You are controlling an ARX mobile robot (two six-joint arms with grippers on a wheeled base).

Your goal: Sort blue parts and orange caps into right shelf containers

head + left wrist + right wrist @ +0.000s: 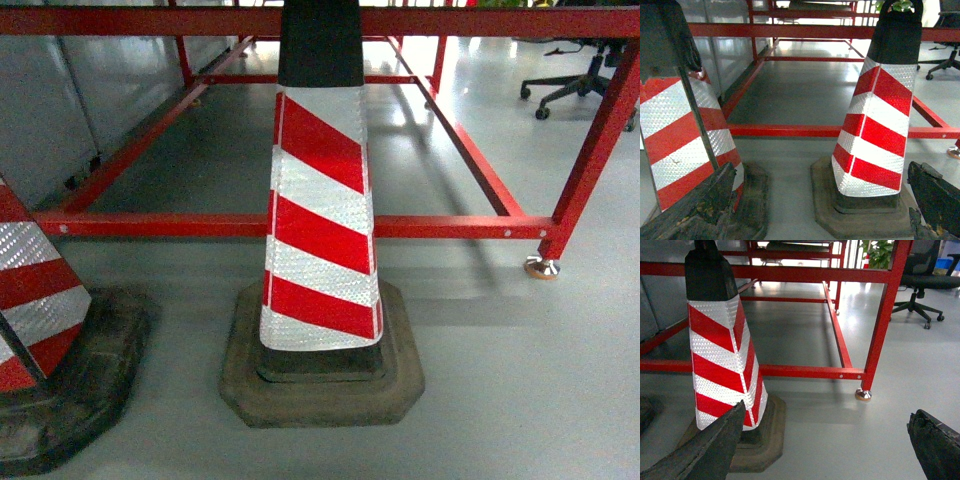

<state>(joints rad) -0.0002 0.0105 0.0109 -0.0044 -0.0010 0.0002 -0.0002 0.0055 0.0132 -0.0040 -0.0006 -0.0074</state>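
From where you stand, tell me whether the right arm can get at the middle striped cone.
Probably yes: the cone stands close, just left of the open right gripper, with only bare floor between.

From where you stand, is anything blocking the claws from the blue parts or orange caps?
No parts, caps or crates show in any view. Ahead stand a striped traffic cone, a second cone to its left, and a red frame behind them. Both claws are open and empty.

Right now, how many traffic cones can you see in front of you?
2. One cone stands centre, in front of the red frame. The second cone is at the left edge, partly cut off. More may stand outside the views.
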